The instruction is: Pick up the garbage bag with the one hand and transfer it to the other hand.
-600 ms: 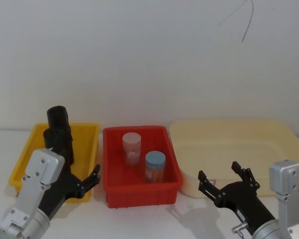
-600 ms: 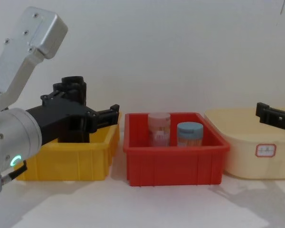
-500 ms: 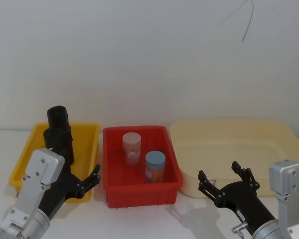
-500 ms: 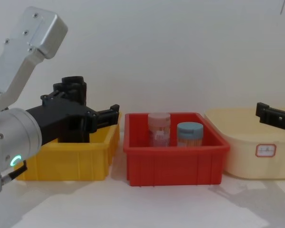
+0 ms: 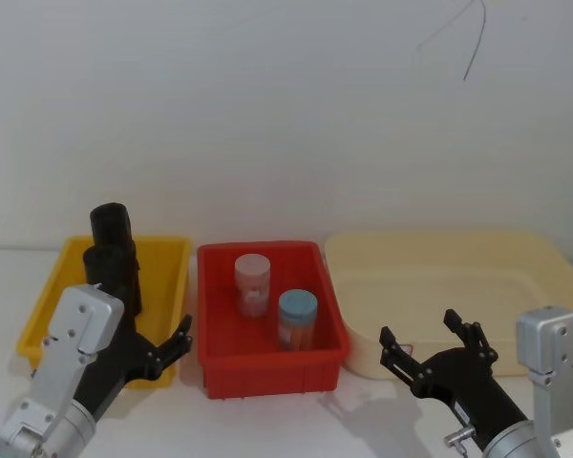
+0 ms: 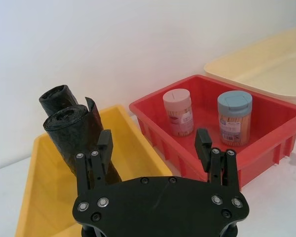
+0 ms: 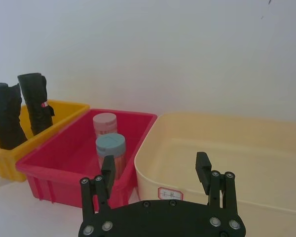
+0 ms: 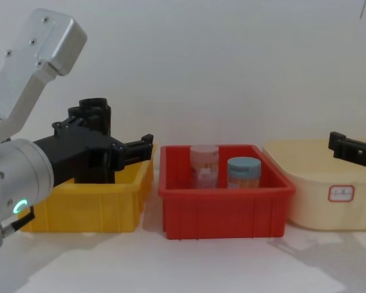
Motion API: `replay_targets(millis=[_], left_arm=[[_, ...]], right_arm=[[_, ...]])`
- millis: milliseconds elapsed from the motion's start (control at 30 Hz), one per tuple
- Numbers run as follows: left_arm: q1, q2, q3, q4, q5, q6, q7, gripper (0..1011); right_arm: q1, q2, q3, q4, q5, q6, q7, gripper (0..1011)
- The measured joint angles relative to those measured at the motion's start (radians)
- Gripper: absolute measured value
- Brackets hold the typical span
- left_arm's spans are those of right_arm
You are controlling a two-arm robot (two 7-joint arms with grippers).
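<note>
Two black crinkled rolls of garbage bag (image 5: 113,258) stand upright in the yellow bin (image 5: 164,256), one behind the other; the left wrist view shows them (image 6: 74,131) too. My left gripper (image 5: 162,348), on the silver arm with the green ring light, hovers open at the bin's near right corner, short of the rolls and touching neither. In the left wrist view its fingers (image 6: 104,140) stand wide apart with nothing between them. My right gripper (image 5: 418,329) hangs open and empty in front of the cream tray, far from the rolls.
A red bin (image 5: 267,250) in the middle holds a pink-lidded jar (image 5: 252,277) and a blue-lidded jar (image 5: 297,315). A large cream tray (image 5: 439,267) sits to the right. A white wall stands close behind the bins, with bare white table in front.
</note>
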Motion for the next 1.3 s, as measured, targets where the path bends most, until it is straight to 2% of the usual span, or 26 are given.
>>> replay_targets(millis=[567,967,1300], left_arm=[[0.006,0.000,-0.007,-0.004,0.003,0.005,0.006,1001],[0.042,0.009,-0.052,-0.030,-0.010,0.039,0.028,1001],[0.049,0.002,-0.103,-0.020,-0.045,0.063,0.037,1001]], right_arm=[[0.000,0.000,0.000,0.000,0.000,0.000,0.000,1002],[0.000,0.000,0.000,0.000,0.000,0.000,0.000,1001],[0.000,0.000,0.000,0.000,0.000,0.000,0.000,1001]])
